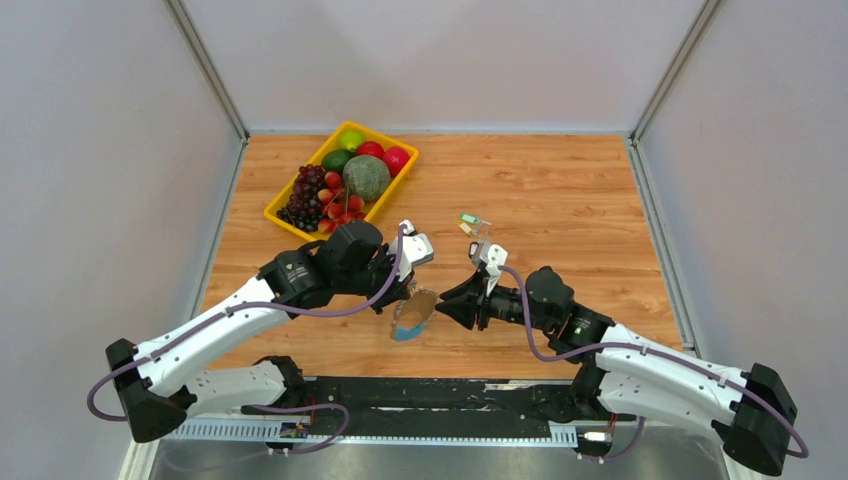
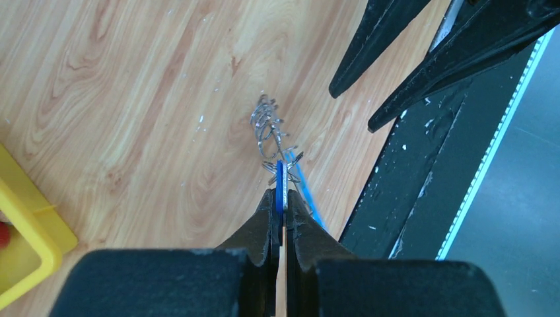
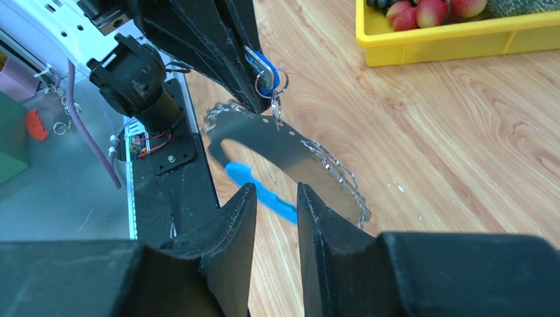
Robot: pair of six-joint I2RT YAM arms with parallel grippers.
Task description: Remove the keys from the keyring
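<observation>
The keyring (image 3: 284, 148) is a silver loop with a fringe of small rings and a bright blue section (image 3: 261, 191). It hangs tilted well above the wood, seen from above as the keyring (image 1: 415, 310). My left gripper (image 2: 282, 193) is shut on a blue-tagged key (image 3: 263, 69) still linked to the loop by a small ring. My right gripper (image 3: 274, 195) faces the loop from the right, jaws apart with nothing between them, tips short of the blue section. Loose keys (image 1: 472, 222) with green and yellow tags lie on the table beyond the grippers.
A yellow tray (image 1: 275, 207) of fruit stands at the back left, with its wall (image 3: 449, 39) in the right wrist view. The black base rail (image 1: 430, 395) runs along the near table edge, in front of the hanging loop. White walls enclose the table.
</observation>
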